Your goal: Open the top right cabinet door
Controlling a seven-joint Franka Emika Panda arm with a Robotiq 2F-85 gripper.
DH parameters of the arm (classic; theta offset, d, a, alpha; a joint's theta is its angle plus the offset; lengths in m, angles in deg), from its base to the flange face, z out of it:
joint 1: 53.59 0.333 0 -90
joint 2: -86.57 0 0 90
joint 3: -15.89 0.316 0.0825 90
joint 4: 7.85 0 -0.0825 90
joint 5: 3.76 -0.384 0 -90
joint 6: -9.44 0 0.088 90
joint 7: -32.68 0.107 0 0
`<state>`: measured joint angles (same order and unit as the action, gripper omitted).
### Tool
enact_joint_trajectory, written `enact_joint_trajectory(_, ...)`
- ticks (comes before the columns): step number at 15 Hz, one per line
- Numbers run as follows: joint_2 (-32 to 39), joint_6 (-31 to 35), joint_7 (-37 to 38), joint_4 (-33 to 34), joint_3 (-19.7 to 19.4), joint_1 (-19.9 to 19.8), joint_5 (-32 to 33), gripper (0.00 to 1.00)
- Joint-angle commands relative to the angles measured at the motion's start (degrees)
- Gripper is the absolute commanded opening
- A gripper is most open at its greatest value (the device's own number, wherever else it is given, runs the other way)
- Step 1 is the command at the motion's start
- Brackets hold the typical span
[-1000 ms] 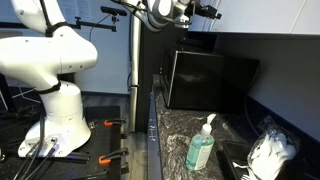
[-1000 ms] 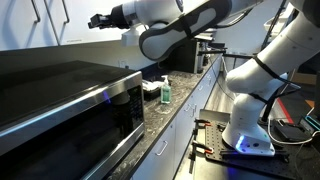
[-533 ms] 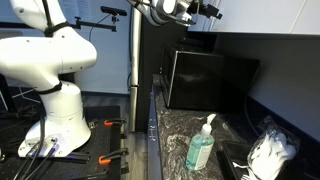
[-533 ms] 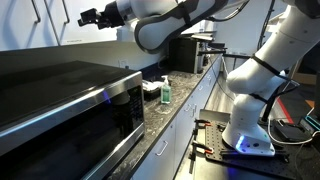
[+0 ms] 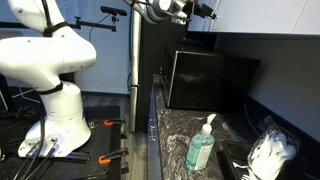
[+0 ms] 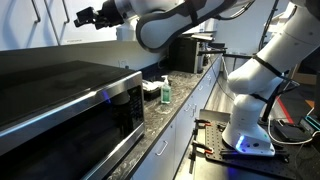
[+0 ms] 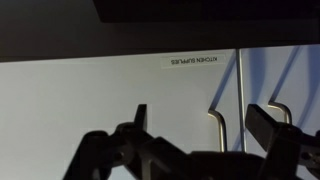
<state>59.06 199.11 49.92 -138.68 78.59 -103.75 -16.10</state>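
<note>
Gripper (image 6: 85, 15), jaws apart and empty, hovers high above the desk (image 5: 178, 128), facing the top right cabinet door (image 5: 262, 14), closed above the microwave (image 5: 210, 78), presumably so its fingers (image 7: 139, 118) can close on a handle (image 7: 221, 130).

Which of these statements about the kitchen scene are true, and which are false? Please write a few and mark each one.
1. The gripper hangs high above the counter. True.
2. Its fingers are pressed shut. False: in the wrist view they stand apart, with nothing between them.
3. A pump bottle stands on the dark counter. True.
4. The black box has its door hanging open. False: its front is shut.
5. The white cabinet doors have no handles. False: bar handles flank the seam.
</note>
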Motion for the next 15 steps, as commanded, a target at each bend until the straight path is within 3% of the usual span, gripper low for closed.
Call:
enact_joint_trajectory(1,0.0,0.0,0.0,-0.03,0.0,0.0,0.0,1.0)
enact_joint_trajectory(3,0.0,0.0,0.0,-0.08,0.0,-0.01,0.0,1.0)
enact_joint_trajectory(10,-4.83,-3.11,1.39,6.98,10.54,-12.92,0.26,1.0)
enact_joint_trajectory(15,-8.52,-5.28,1.68,11.15,13.19,-17.85,0.61,1.0)
